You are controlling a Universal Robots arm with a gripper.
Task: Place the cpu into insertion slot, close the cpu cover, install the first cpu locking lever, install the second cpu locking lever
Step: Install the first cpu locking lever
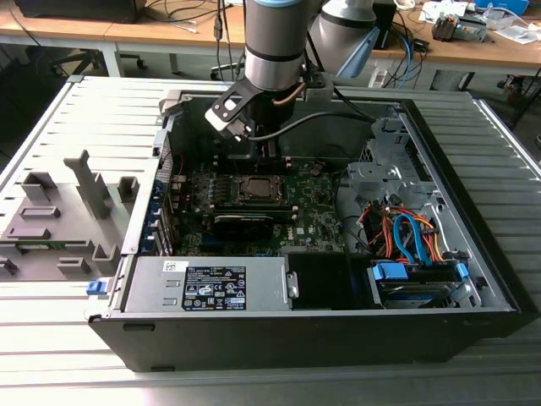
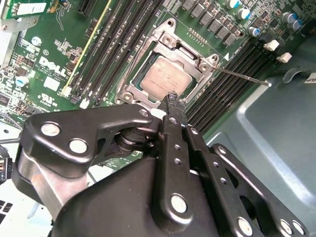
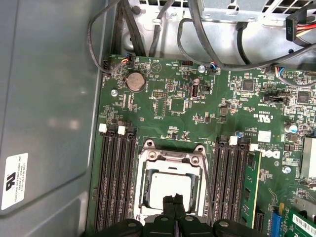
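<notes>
Inside the open computer case (image 1: 321, 330), which lies on the slatted tabletop (image 1: 51, 110), the arm (image 1: 272, 42) reaches down over the green motherboard (image 1: 313, 224) to the insertion slot (image 1: 237, 191).

In both wrist views the cpu (image 2: 165, 79) (image 3: 168, 190) lies flat in that slot, its dull grey top square to the surround and bare of anything on it. The cpu cover (image 2: 197, 61) (image 3: 170, 159) – the silvery frame with the open window – appears to lie down around the chip rather than stand up from its hinge. So the first two steps look done.

The levers are less settled. In the second wrist view a thin metal locking lever (image 2: 244, 78) sticks out from a corner of the slot, across the black memory slots (image 2: 232, 74) and over the grey floor of the case. To my eye it stands free of its catch, so at least one lever is not yet latched. Whether the other one is hooked down I cannot tell.

The gripper (image 2: 172, 98) (image 3: 174, 199) has its two black fingers pressed together with no gap and nothing between them. Its tip hangs in the air above the cpu and the slot.
</notes>
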